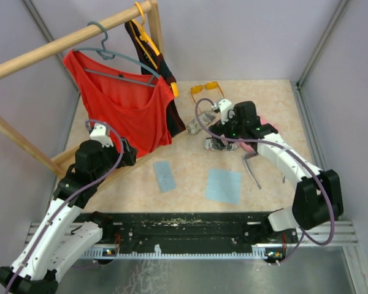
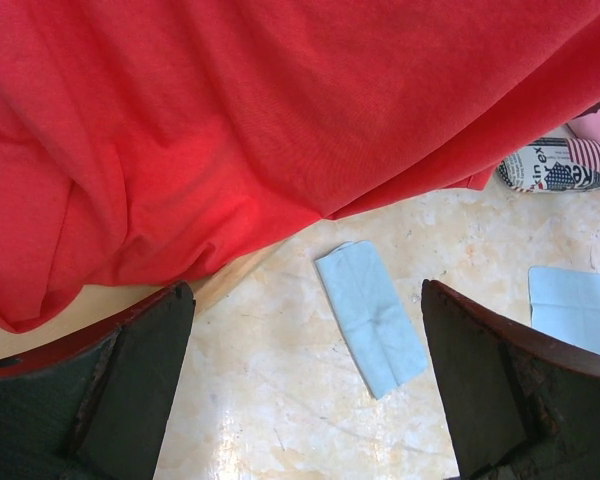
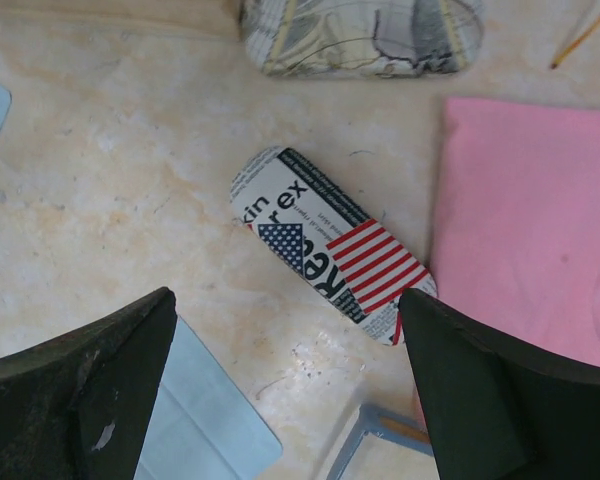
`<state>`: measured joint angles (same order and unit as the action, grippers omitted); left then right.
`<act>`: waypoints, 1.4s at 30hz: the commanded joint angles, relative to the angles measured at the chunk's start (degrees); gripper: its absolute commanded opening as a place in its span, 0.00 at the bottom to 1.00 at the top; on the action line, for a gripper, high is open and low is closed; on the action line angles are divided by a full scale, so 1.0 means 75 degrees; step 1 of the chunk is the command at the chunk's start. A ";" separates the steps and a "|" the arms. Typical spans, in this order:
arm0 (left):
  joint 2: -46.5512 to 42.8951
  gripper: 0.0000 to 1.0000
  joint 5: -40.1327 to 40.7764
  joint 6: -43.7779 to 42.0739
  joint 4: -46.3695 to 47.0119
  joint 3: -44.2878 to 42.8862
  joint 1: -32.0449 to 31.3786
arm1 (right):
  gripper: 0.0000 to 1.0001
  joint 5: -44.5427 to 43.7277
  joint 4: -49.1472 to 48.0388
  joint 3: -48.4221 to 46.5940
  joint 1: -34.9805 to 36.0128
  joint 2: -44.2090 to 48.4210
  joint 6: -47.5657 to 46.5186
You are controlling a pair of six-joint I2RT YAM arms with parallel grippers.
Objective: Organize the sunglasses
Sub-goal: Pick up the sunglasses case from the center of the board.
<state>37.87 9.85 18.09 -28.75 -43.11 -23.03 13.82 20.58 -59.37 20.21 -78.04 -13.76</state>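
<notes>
Left gripper [image 2: 305, 300]: jaws spread wide, nothing held, just beside hanging red fabric top [image 1: 126, 107]; small folded light-blue cloth [image 2: 372, 315] on table below.
Slim greyish-lilac thin-armed sunglasses [image 1: 253, 170] on table, right of larger light-blue cloth [image 1: 224, 185].
Right gripper [image 3: 288, 300]: jaws released, empty, above oblong newsprint-and-flag case [image 3: 330, 240].
Orange-lensed sunglasses [image 1: 206, 89] far back, near wall.

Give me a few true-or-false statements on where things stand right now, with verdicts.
1. The right hand is open above the flag-printed case. True.
2. The left hand holds the orange sunglasses. False: it is open and empty; they lie at the table's far side.
3. Two light-blue cloths lie on the table. True.
4. The red shirt lies flat on the table. False: it hangs from a hanger on the wooden rail.
</notes>
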 commanded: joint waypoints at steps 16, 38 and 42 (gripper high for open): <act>-0.0048 1.00 -0.0497 -0.0157 0.0164 0.0133 0.0028 | 0.91 0.0210 0.2530 -0.2826 0.0426 -0.3329 -0.3855; 0.0125 1.00 -0.0530 -0.0144 0.0190 0.0142 0.0035 | 0.72 0.0621 0.3933 -0.4099 0.0130 -0.4950 -0.4265; 0.0119 1.00 -0.0505 -0.0126 0.0192 0.0137 0.0031 | 0.66 0.0575 0.3784 -0.4023 0.0131 -0.4920 -0.4183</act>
<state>38.83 6.33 17.89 -28.51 -42.35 -23.03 16.21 47.99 -88.18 21.41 -114.08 -45.23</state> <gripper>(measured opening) 0.998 0.680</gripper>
